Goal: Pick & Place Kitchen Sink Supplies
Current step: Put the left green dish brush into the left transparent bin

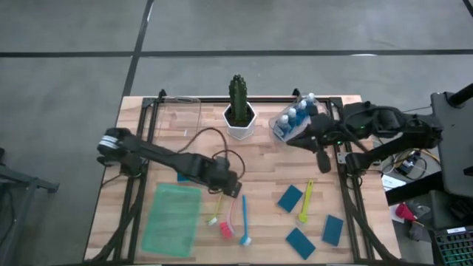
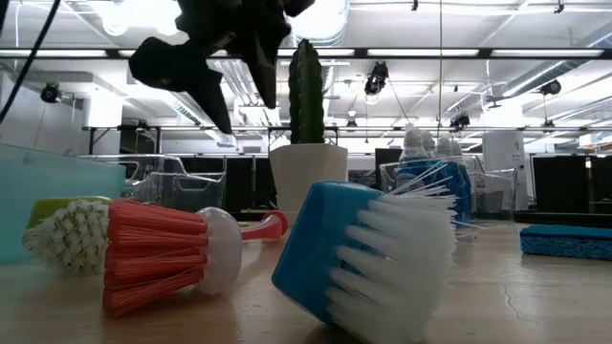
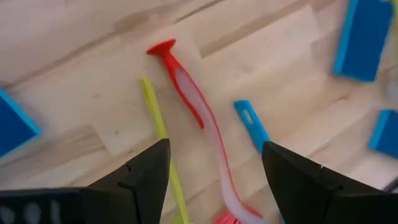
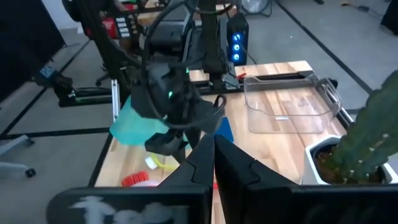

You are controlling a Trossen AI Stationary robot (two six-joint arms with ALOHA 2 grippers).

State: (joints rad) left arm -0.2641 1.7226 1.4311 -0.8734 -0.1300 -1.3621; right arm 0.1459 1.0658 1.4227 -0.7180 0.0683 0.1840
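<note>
My left gripper (image 3: 214,171), fingers apart, hovers directly over the thin pink long-handled brush (image 3: 193,112), handle running lengthwise between them

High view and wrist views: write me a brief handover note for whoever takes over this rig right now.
Left end effector: open, empty, hovering over the pink brush handle, with the yellow brush and blue brush alongside.
Right end effector: shut, empty, near the clear bin holding the blue bottles.
Done: bottles are in that bin.
Left: the three brushes, the lime brush and the loose teal sponges on the table. A second clear bin sits empty beside the cactus.
</note>
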